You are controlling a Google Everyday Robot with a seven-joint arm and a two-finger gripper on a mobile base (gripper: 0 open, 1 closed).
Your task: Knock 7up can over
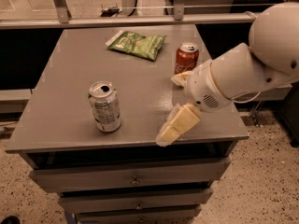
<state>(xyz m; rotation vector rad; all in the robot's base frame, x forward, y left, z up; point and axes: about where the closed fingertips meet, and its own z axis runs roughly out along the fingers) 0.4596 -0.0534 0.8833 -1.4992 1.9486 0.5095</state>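
The 7up can (105, 107) is silvery-grey with small label print and an opened shiny top. It stands upright on the front left part of the grey table (60, 78). My gripper (169, 108) hangs over the table's front right part, to the right of the can and apart from it. Its cream fingers (177, 123) are spread open with nothing between them. The lower finger points down-left towards the table's front edge. My white arm (243, 73) comes in from the right.
A red Coca-Cola can (186, 57) stands upright just behind my gripper. A green snack bag (138, 43) lies at the back of the table. Drawers (133, 178) sit below the top. A rail (140, 20) runs behind the table.
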